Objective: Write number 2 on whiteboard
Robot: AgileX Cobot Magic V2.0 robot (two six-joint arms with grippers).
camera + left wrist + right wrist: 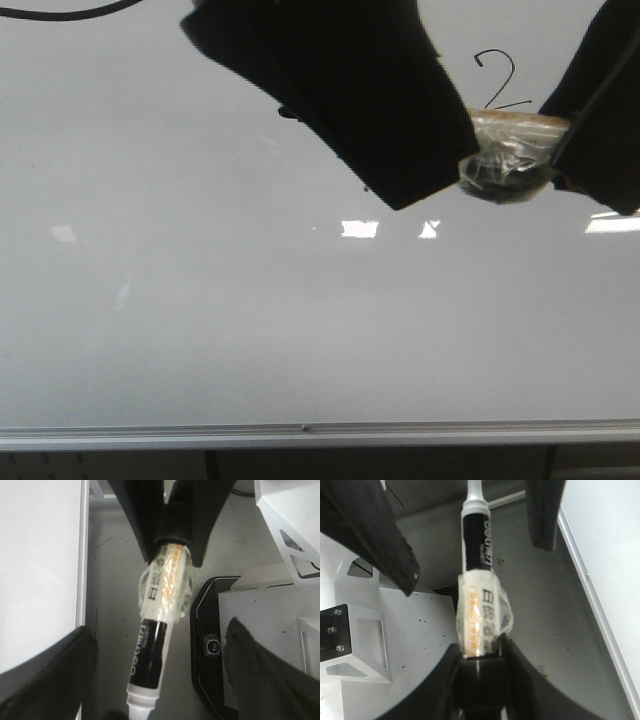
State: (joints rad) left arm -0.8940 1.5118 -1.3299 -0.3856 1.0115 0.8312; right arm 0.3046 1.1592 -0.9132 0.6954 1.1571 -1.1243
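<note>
My right gripper (479, 652) clamps the taped marker (478, 580); my left gripper (160, 672) gapes wide around its tip. The 2 (500, 80) on the whiteboard (250, 330) shows between both arms.

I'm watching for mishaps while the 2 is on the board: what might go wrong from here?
1. The right gripper holds the marker only by its taped end, so the long body may tilt or slip.
2. The left gripper stands open around the marker's other end; a sideways move may knock it.
3. In the front view the marker sits just below the number 2 on the whiteboard; a brush might smear it.
</note>
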